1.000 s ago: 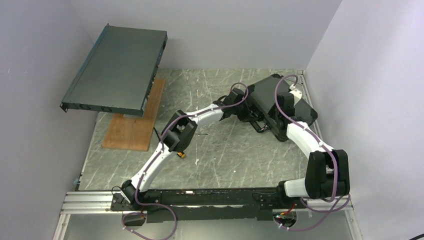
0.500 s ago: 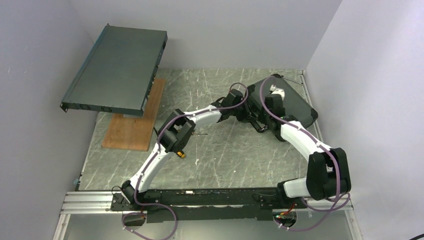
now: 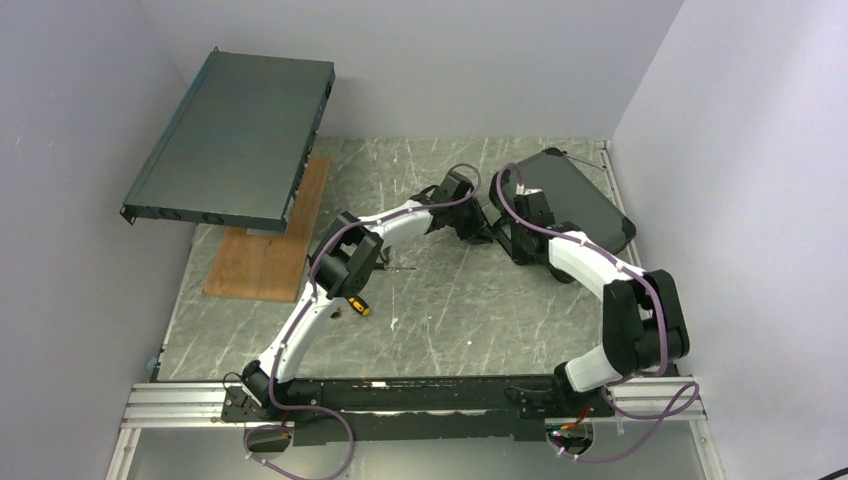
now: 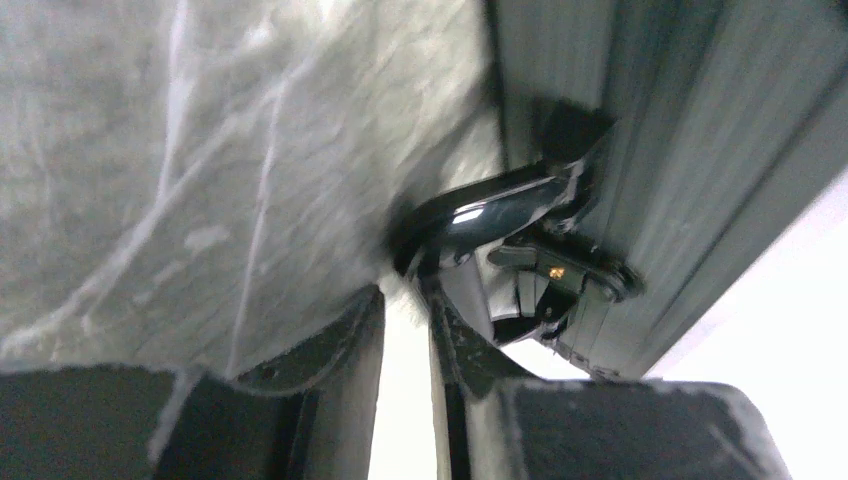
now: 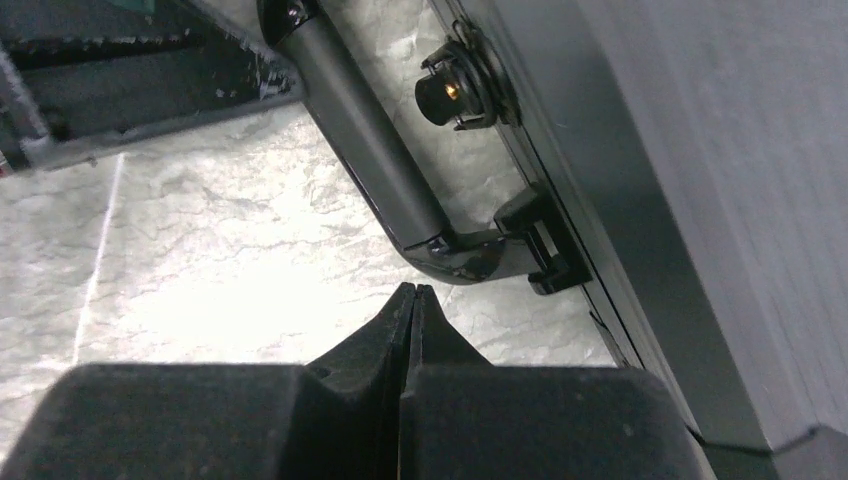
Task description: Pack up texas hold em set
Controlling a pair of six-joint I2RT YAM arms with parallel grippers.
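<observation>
Case (image 3: 580, 195) lid down; right end effector (image 5: 410, 300) closed beside handle (image 5: 370, 170).

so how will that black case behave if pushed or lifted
Lifted, it probably swings: the handle sits on one side edge of the closed black case, so the body would likely hang below. The hard-looking shell seems stiff, not floppy. Lying flat and wide, it should slide rather than tip if pushed.

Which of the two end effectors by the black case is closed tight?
The right end effector: its fingers press together with no gap. The left end effector shows a bright slit between its fingers.
</observation>
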